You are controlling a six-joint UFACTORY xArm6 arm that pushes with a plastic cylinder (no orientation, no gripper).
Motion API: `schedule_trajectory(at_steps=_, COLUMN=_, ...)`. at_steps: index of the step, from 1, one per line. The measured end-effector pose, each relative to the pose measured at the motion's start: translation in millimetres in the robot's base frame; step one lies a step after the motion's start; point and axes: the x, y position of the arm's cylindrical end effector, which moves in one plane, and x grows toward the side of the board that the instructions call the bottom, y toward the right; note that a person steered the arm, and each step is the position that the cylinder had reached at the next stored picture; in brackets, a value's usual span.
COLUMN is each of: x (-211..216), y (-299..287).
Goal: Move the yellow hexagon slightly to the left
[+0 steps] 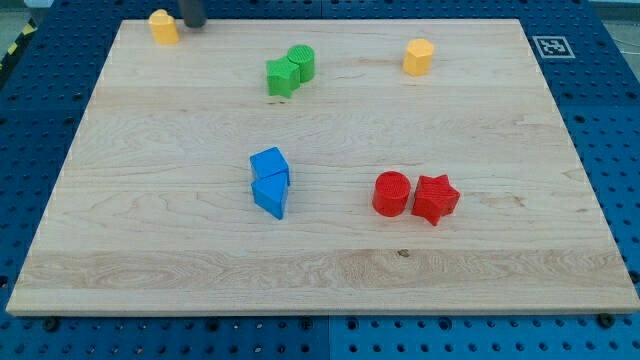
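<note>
A yellow hexagon (pixel 418 57) stands near the view's top, right of centre. A second yellow block (pixel 163 26), heart-shaped, sits at the top left corner of the wooden board (pixel 150 250). My tip (pixel 192 25) is at the board's top edge, just right of that second yellow block and close to it. The tip is far to the left of the yellow hexagon. Only the lowest part of the dark rod shows; the rest is cut off by the view's top.
A green star (pixel 283 76) touches a green cylinder (pixel 302 61) between the tip and the hexagon. A blue cube (pixel 270 165) touches a blue triangle (pixel 270 196) at centre. A red cylinder (pixel 391 193) sits beside a red star (pixel 435 198).
</note>
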Motion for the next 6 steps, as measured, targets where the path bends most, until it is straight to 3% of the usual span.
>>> schedule_trajectory(at_steps=3, x=1, y=97)
schedule_trajectory(at_steps=6, x=64, y=176)
